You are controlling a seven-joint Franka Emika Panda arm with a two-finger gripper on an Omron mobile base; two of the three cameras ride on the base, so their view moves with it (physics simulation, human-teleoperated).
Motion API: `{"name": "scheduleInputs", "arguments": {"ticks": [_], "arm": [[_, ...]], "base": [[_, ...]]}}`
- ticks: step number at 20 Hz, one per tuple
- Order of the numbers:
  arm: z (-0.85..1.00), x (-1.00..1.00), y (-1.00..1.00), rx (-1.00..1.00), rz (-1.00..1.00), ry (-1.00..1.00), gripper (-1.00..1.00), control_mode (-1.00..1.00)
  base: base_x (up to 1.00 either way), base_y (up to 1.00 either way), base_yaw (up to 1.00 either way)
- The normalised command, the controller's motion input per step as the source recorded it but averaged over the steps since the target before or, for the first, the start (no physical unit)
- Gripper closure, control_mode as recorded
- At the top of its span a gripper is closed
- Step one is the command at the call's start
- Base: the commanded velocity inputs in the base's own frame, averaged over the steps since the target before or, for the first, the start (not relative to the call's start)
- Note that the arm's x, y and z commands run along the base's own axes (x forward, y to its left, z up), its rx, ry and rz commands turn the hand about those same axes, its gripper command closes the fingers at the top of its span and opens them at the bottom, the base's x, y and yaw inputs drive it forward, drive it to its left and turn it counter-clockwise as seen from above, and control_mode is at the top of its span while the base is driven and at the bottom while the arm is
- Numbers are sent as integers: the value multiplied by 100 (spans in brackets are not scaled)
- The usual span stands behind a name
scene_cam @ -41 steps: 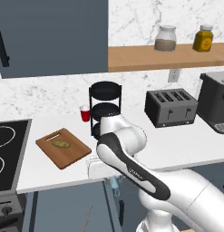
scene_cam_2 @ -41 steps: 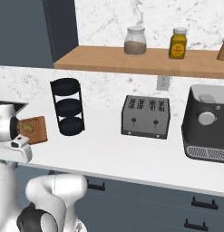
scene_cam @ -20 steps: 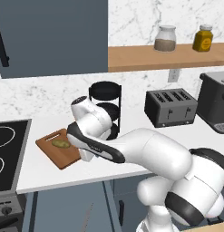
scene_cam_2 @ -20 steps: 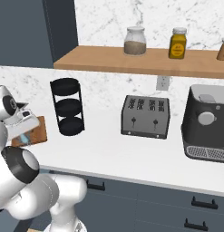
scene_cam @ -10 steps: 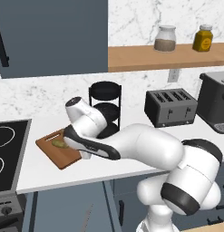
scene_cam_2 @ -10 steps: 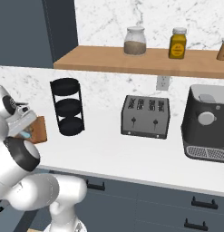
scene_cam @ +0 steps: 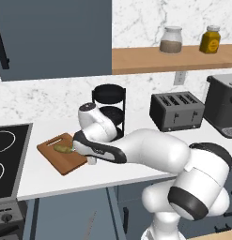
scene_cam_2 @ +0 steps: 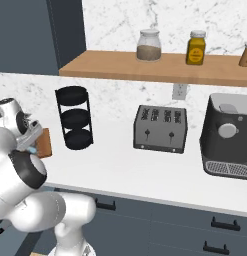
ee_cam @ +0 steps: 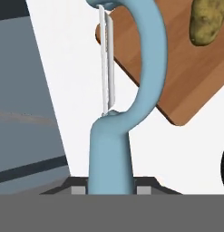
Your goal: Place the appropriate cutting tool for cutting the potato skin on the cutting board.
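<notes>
Peeler (ee_cam: 114, 136) is clamped by its handle between the fingers of the gripper (ee_cam: 109, 188), pale-blue stem running straight up the hand view with the looped head and its thin steel blade pointing away. So it's grasped, not lying on anything. Under it is mostly bare white counter (ee_cam: 68, 90); the head just reaches over the near corner of the cutting board (ee_cam: 177, 77). Further along the board sits the potato (ee_cam: 207, 22), well clear of the peeler.

From the left base view you can see the arm folded low over the counter edge, hand right at the board's (scene_cam: 61, 157) near right corner, potato (scene_cam: 64, 148) lying around the middle of the wood.

My take on doing this step well: don't drop it yet. Most of the peeler hangs over counter, so letting go now would probably leave it half on, half off, or tipping off the edge. I'd slide the hand further in over the wood until the whole length has board under it, aiming for the open stretch beside the potato rather than on top of it. Then go low, lay it near flat, and only then spread the fingers. It's light and slim, so a drop from height could bounce or skid.

Back by the wall stand a black tiered rack (scene_cam: 109, 105), a toaster (scene_cam: 176, 111) and a coffee machine (scene_cam_2: 226, 135), all out of the way.
</notes>
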Motion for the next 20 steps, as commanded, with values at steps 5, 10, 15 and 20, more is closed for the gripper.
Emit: {"name": "scheduleInputs", "arguments": {"ticks": [5, 10, 15, 20], "arm": [[-10, 43, 3, 13, 8, -3, 100, -100], [-6, 48, 41, 4, 2, 0, 100, -100], [-5, 12, 31, 1, 2, 0, 100, -100], [-18, 5, 15, 0, 1, 0, 100, -100]], "base": [[0, 0, 0], [0, 0, 0], [0, 0, 0], [0, 0, 0]]}}
